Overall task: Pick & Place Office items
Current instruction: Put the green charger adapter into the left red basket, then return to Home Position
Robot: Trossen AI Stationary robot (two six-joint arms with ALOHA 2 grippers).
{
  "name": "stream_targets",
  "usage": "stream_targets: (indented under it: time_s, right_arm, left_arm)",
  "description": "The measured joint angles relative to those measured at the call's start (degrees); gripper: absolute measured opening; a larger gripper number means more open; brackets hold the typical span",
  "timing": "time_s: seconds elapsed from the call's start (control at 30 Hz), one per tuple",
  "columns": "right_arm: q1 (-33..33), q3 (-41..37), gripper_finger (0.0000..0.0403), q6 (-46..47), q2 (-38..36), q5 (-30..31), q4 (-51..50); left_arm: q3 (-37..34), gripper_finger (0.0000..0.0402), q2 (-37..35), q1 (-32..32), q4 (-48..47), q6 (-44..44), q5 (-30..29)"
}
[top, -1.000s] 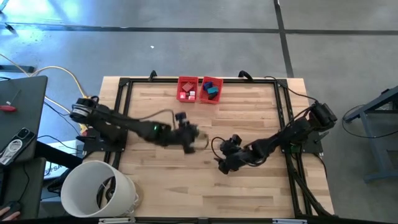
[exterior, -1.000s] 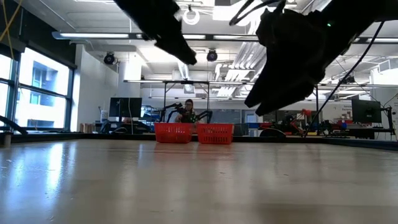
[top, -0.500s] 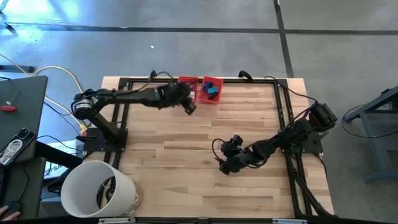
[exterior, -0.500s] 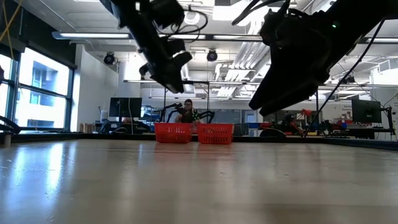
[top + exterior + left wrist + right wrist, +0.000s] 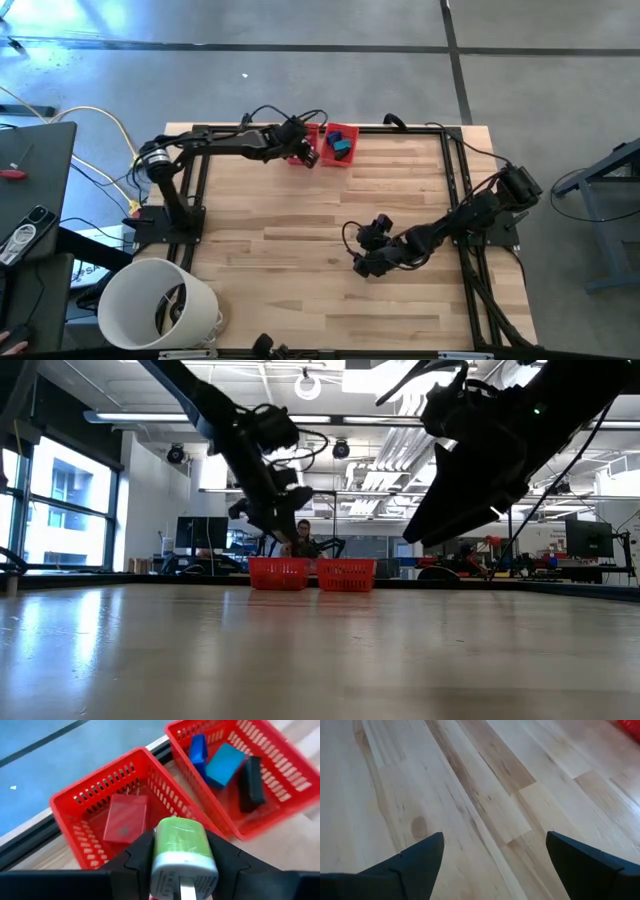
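Counted: two bins, seven office pieces, two grippers, one bucket

Two red bins: one (image 5: 95,805) just beyond the left gripper's (image 5: 180,855) fingers holds one red piece (image 5: 125,817) and two smaller white-and-red ones; the other (image 5: 280,780) holds three: dark blue (image 5: 198,749), teal (image 5: 225,764), black (image 5: 252,780). One green piece (image 5: 180,840) sits between those fingers. One right gripper (image 5: 362,262), one white bucket (image 5: 155,305).

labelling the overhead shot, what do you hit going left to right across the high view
white bucket → left gripper over the left red bin → right red bin → right gripper → right arm's base
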Motion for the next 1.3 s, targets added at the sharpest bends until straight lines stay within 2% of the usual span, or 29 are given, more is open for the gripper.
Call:
stream_targets:
  time_s: [0.23, 0.4, 0.6, 0.8, 1.1, 1.3]
  right_arm:
    - [0.0, -0.9, 0.0340, 0.4, 0.0, -0.2, 0.4]
    - [0.0, -0.9, 0.0340, 0.3, 0.0, -0.2, 0.5]
    - [0.0, -0.9, 0.0340, 0.3, 0.0, -0.2, 0.4]
    - [0.0, -0.9, 0.0340, 0.3, 0.0, -0.5, 1.3]
    - [0.0, -0.9, 0.0340, -0.2, 0.0, -0.2, 1.4]
    - [-0.1, -0.9, 0.0340, -2.2, 0.0, -0.2, 2.8]
  left_arm:
    - [0.0, 0.0127, 5.0, 3.2, 2.5, -0.7, 1.1]
    - [0.0, 0.0133, 7.2, 5.3, 2.7, -1.3, 6.6]
    - [0.0, 0.0166, 7.9, 5.4, 3.8, -1.3, 6.8]
    - [0.0, 0.0172, 7.7, 5.0, 5.9, -1.2, 7.7]
    - [0.0, 0.0174, 7.4, 5.0, 6.5, 4.9, 7.5]
    - [0.0, 0.0174, 3.4, 2.7, 6.4, 11.4, 6.8]
